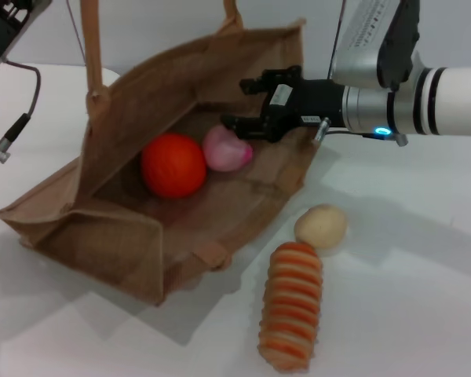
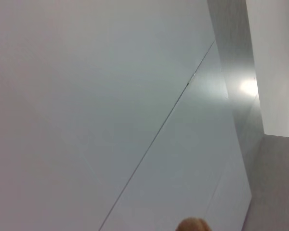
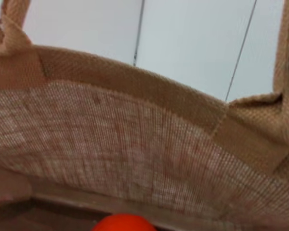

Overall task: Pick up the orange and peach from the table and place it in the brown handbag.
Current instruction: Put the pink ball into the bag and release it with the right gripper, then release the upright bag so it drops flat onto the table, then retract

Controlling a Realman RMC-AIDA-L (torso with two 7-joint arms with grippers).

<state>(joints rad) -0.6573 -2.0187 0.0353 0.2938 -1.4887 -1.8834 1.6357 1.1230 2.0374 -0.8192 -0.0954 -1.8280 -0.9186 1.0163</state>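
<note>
Two fruits, orange point(image 1: 173, 165) and peach point(image 1: 227, 148), in tipped brown handbag point(image 1: 125, 236) | right gripper point(image 1: 237, 104) fingers wide

From the head we look down on the whole table point(image 1: 408, 314). Our right wrist cam sits close up against the brown handbag point(image 3: 135, 144), sharing the orange point(image 3: 123, 224) with the head view; the left wrist cam just faces blank wall.

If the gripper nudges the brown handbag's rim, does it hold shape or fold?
Likely folds. The brown handbag is woven cloth lying on its side with its walls already sagging, so it probably has little stiffness. A push may also send the orange and the peach rolling inside, both being round. The right gripper, open, sits at the rim.
</note>
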